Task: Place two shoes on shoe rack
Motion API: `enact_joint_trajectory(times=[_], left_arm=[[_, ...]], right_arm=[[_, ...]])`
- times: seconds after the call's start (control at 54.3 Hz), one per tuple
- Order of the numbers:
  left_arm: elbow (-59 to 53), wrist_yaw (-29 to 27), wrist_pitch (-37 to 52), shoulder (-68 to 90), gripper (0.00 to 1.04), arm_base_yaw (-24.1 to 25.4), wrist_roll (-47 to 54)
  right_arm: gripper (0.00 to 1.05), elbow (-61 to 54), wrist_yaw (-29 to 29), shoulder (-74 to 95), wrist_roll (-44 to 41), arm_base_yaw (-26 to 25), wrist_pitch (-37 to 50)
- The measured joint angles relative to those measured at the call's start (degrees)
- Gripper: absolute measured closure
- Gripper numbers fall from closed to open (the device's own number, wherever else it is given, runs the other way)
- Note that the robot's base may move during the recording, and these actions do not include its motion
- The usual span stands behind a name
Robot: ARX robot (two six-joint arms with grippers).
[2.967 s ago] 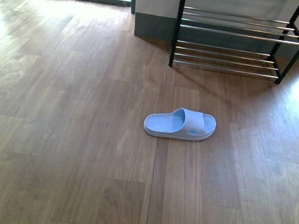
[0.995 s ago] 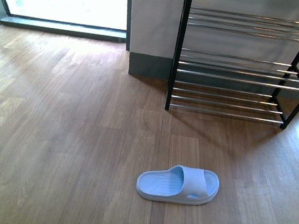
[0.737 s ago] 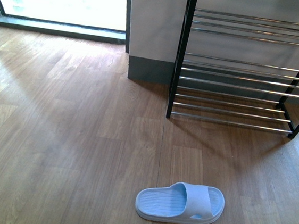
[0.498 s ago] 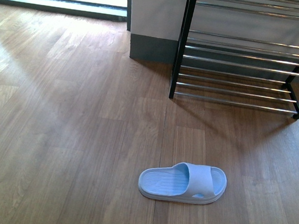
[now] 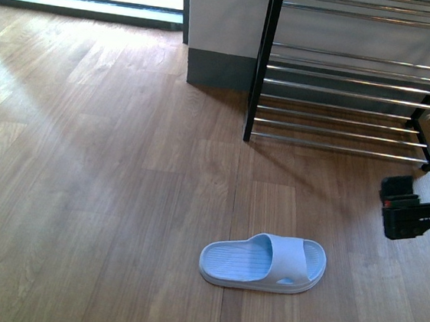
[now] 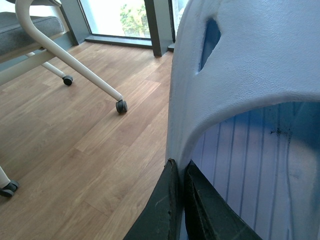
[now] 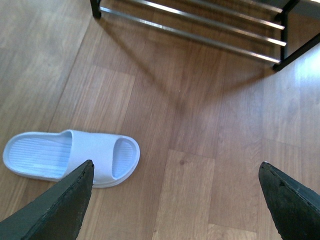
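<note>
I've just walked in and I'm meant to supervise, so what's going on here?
The left gripper is shut on the strap of a pale blue slide sandal and holds it up. The right gripper hangs open over the wooden floor, holding nothing. A second slide sandal lies on the floor before the shoe rack. The rack's visible tiers hold no shoes.

The pale blue slide sandal of moulded plastic foam looked matt, its footbed ribbed. A second pale blue sandal, seen close, showed a fine pebbled skin. The black metal shoe rack frame carried glossy silver rods. The brown wood-plank floor had a soft satin sheen.
</note>
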Motion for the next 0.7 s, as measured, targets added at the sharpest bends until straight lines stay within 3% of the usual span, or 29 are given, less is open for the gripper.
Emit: enact_joint_trajectory(times=[0.221, 0.479, 0.7], left_arm=[[0.0, 0.0, 0.0, 0.0, 1.03, 0.0, 0.0], [0.0, -0.02, 0.0, 0.0, 1.03, 0.0, 0.0], [0.0, 0.0, 0.0, 0.0, 1.03, 0.0, 0.0]], right_arm=[[0.09, 10.14, 0.76, 15.56, 2.6, 0.98, -3.89], [0.09, 18.99, -5.22, 27.78, 10.58, 7.28, -10.19], [0.09, 26.56, -4.28, 34.05, 13.79, 11.19, -13.09]])
